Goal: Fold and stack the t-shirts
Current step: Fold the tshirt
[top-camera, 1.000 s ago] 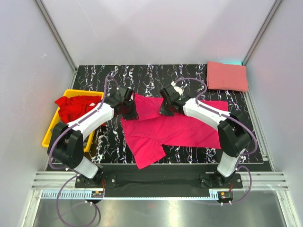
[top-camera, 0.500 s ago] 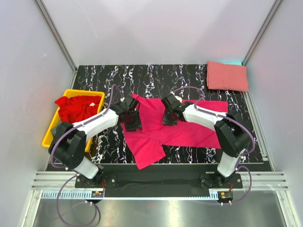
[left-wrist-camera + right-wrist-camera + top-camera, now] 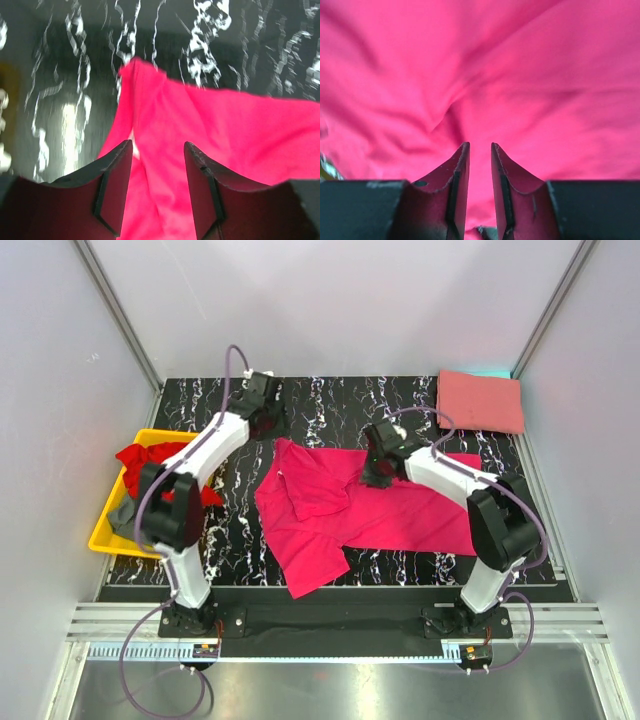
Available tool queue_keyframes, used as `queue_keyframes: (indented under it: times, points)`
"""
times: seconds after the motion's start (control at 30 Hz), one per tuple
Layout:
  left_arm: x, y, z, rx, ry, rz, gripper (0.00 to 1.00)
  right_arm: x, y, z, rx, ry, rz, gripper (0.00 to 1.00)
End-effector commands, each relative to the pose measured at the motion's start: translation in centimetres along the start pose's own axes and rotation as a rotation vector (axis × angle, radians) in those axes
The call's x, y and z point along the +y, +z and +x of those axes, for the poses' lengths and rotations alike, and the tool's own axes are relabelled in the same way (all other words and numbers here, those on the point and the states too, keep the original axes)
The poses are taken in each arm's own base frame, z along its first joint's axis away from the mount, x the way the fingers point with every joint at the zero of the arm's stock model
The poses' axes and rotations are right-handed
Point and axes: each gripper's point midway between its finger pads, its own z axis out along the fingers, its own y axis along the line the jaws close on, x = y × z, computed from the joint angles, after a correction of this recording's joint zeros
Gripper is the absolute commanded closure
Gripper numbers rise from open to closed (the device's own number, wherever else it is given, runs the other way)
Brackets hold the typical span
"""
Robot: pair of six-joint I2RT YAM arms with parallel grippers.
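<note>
A magenta t-shirt [image 3: 400, 515] lies spread across the middle of the black marbled table, its left upper part folded over onto itself. My left gripper [image 3: 268, 418] hangs above the table just behind the shirt's back left corner. In the left wrist view it [image 3: 158, 150] is open and empty, with the shirt [image 3: 225, 130] below it. My right gripper [image 3: 376, 468] sits over the shirt's upper middle. Its jaws [image 3: 480, 146] stand slightly apart, with the cloth [image 3: 545, 75] below and nothing pinched. A folded salmon t-shirt [image 3: 480, 400] rests at the back right.
A yellow bin [image 3: 105, 530] stands at the table's left edge. It holds a crumpled red t-shirt [image 3: 155, 460] and a bit of grey cloth [image 3: 125, 512]. Grey walls close in the table on three sides.
Both grippers were shut on the magenta shirt's folded-over part; both have opened and let it go. The left arm swung back and up. The right gripper shifted slightly right.
</note>
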Motion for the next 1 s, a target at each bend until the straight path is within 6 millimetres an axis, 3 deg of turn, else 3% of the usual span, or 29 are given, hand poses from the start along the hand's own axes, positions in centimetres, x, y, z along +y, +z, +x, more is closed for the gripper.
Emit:
queue_keyframes:
  times: [0.0, 0.2, 0.47, 0.6, 0.8, 0.97]
  points:
    - [0.1, 3.5, -0.5, 0.013, 0.094, -0.049, 0.5, -1.7, -1.6, -4.6, -0.095, 0.069, 0.038, 0.69]
    - [1.5, 8.3, -1.4, 0.055, 0.067, -0.1, 0.52, -8.1, -1.2, -8.4, -0.117, 0.177, 0.146, 0.69]
    - [2.8, 9.3, -2.4, 0.039, 0.01, -0.028, 0.52, -14.7, 0.5, -9.7, -0.107, 0.28, 0.24, 0.7]
    - [3.0, 9.2, -2.9, 0.026, 0.009, 0.023, 0.52, -16.8, 1.0, -10.1, -0.098, 0.317, 0.257, 0.71]
    - [1.8, 9.2, -3.2, 0.03, 0.061, 0.153, 0.52, -19.2, 0.5, -11.6, -0.114, 0.364, 0.259, 0.71]
    - [1.3, 9.4, -3.0, 0.041, 0.079, 0.206, 0.53, -19.4, 0.6, -11.8, -0.105, 0.367, 0.24, 0.71]
